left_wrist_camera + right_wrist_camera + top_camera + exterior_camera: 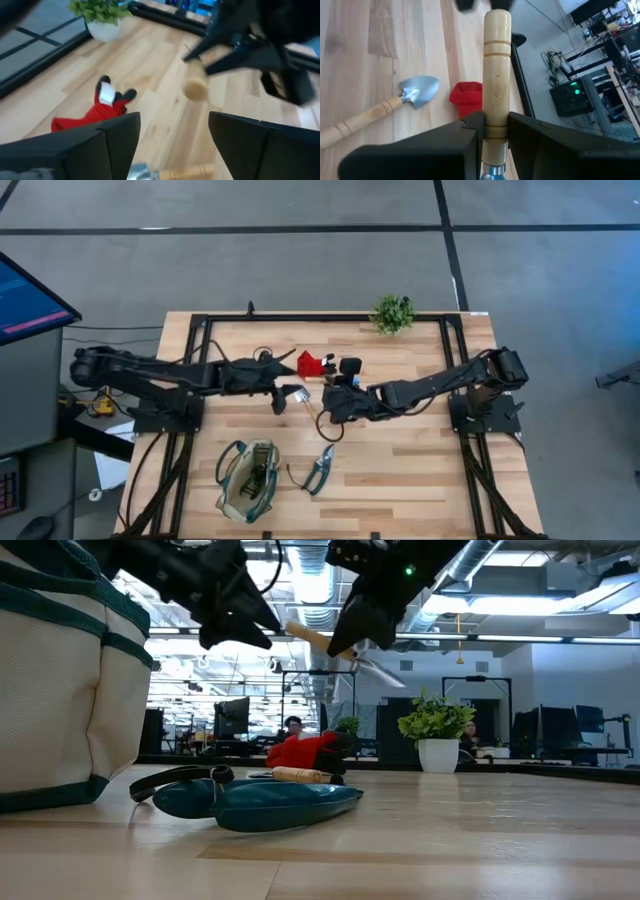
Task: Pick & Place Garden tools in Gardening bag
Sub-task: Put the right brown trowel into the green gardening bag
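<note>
Right end effector [492, 131] clamped on trowel [497, 75] by its handle: smooth turned wood w/ ring grooves, rounded butt; blade mostly cut off in right wrist view, only a silver ferrule showing at the fingers. Held clear above tabletop [400, 470], long axis running from right fingers toward left end effector [172, 145], butt-first. Left one open, empty, facing that butt, close but not touching. Second trowel [385, 107] flat on the wood below, silver spoon-shaped blade beside red fabric item [312, 364]. Shears [320, 469] lie nearer the front edge than both effectors, beside canvas gardening bag [247, 478]; bag contents hard to make out.
</note>
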